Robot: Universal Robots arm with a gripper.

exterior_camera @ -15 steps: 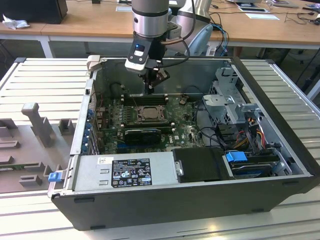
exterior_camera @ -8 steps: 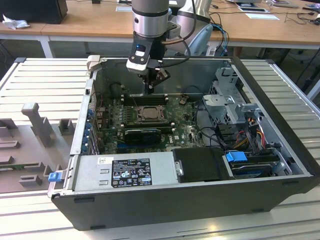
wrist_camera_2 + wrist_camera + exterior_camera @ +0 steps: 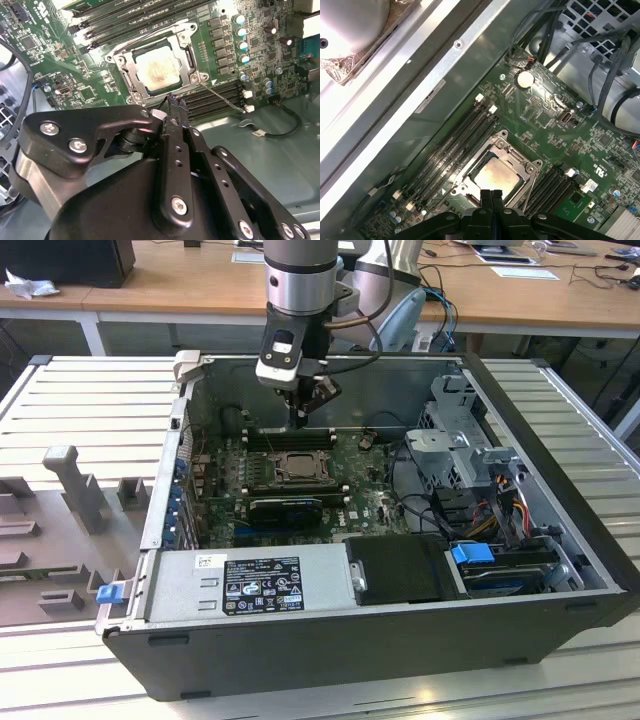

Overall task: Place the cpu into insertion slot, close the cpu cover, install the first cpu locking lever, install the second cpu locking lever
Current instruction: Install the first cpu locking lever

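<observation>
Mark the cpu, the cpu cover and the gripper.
the cpu (image 3: pixel 157 74): second wrist view, middle of its face
the cpu cover (image 3: pixel 128 75): second wrist view, side bar of frame
the gripper (image 3: pixel 491 194): first wrist view, between its fingertips

The room light is even and seems to come from above. It leaves the pale ribbed metal worktop (image 3: pixel 90 410) bright and nearly shadowless, while the inside of the open dark grey computer case (image 3: pixel 400 640) is dimmer and its green circuit board (image 3: pixel 370 500) lies in soft shade. In the first wrist view the grey sheet-metal case wall (image 3: pixel 435 75) shines hard, with white burnt-out glare beyond it. In the second wrist view the pale beige-silver square cpu (image 3: pixel 159 71) glints warmly, and the screws of the black metal gripper (image 3: pixel 172 102) catch small highlights.
</observation>
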